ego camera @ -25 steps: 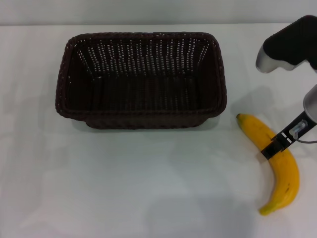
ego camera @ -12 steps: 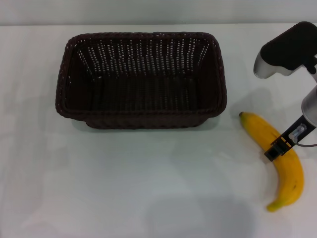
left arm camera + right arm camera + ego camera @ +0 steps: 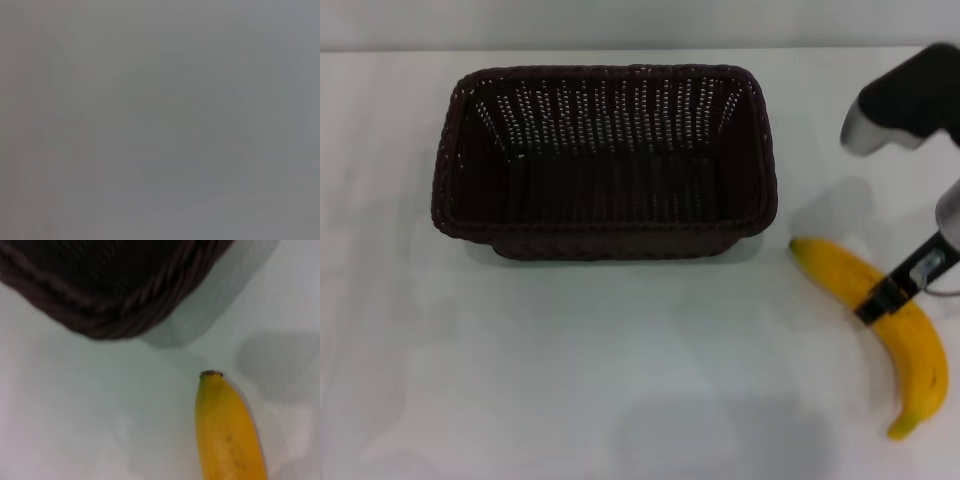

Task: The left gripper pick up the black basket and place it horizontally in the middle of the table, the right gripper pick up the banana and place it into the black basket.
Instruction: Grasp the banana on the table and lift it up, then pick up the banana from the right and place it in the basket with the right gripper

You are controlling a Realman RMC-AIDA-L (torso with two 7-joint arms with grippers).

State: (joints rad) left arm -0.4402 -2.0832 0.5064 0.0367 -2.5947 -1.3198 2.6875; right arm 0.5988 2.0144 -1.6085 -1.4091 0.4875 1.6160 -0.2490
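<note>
The basket (image 3: 605,160) sits lengthwise across the middle-back of the white worktop (image 3: 570,370), opening up — lots of bare surface in front of it and to its left. The banana (image 3: 875,325) lies off the basket's right front corner, apart from it, its far tip pointing toward that corner and its near end close to the worktop's right side. The right end effector (image 3: 882,297) is clamped across the banana's middle. The left end effector isn't visible anywhere.

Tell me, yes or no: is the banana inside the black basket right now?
No. The banana lies outside the black basket, off its right end over the table, with the right gripper at its middle.
</note>
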